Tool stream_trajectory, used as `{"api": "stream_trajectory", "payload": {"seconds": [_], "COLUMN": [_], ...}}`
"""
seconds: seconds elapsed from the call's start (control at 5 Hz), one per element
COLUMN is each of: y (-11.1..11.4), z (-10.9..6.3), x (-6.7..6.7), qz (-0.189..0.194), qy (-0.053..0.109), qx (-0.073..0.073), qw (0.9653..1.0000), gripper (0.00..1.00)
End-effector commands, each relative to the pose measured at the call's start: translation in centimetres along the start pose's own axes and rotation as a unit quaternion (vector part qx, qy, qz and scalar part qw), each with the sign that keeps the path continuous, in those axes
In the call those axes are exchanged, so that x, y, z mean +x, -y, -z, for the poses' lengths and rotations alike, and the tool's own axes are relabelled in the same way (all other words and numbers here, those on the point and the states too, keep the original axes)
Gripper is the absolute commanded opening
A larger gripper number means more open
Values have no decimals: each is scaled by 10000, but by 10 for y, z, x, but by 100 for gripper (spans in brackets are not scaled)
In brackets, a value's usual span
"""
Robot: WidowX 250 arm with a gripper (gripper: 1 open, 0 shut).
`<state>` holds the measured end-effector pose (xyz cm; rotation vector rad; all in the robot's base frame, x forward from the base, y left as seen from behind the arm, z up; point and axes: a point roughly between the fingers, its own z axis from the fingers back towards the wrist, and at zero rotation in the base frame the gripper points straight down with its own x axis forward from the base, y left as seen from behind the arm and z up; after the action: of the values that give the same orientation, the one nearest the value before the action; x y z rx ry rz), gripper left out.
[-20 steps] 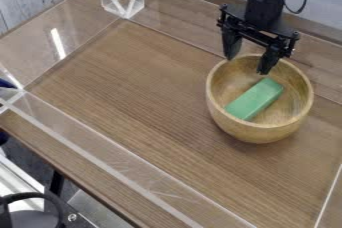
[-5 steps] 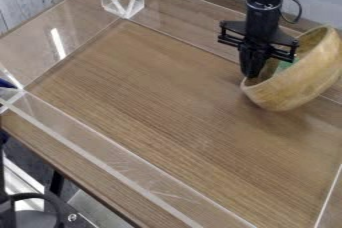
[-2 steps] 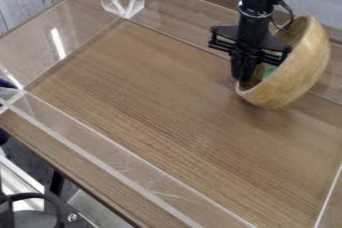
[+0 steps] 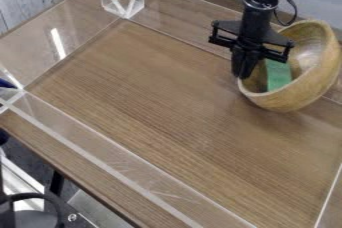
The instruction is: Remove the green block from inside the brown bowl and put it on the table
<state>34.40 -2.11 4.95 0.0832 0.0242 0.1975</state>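
Brown bowl [image 4: 297, 72] newly tipped sideways

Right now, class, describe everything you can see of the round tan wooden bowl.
The round tan wooden bowl has thick smooth walls and a rounded underside. It sits tilted on the brown wood-grain table, near its right edge, opening turned toward the black gripper. The flat green block shows inside, beside the gripper's tips.

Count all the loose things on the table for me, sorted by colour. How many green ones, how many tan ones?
Green: 1, the green block, inside the bowl under the claw.
Tan: 1, the brown bowl, tipped up on its side.
Total: 2 loose things on the table.
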Motion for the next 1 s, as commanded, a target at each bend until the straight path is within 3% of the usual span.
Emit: {"api": "stream_trajectory", "payload": {"seconds": [0.0,0.2,0.6,0.8], "y": [-4,-1,-2,-12], "z": [-6,10,25,19], "x": [15,13,7,7], "qz": [-95,-77,-96,-117], "qy": [202,94,128,201], "qx": [72,174,85,34], "qw": [9997,9998,9998,9997], "gripper": [0,0,0,0]}}
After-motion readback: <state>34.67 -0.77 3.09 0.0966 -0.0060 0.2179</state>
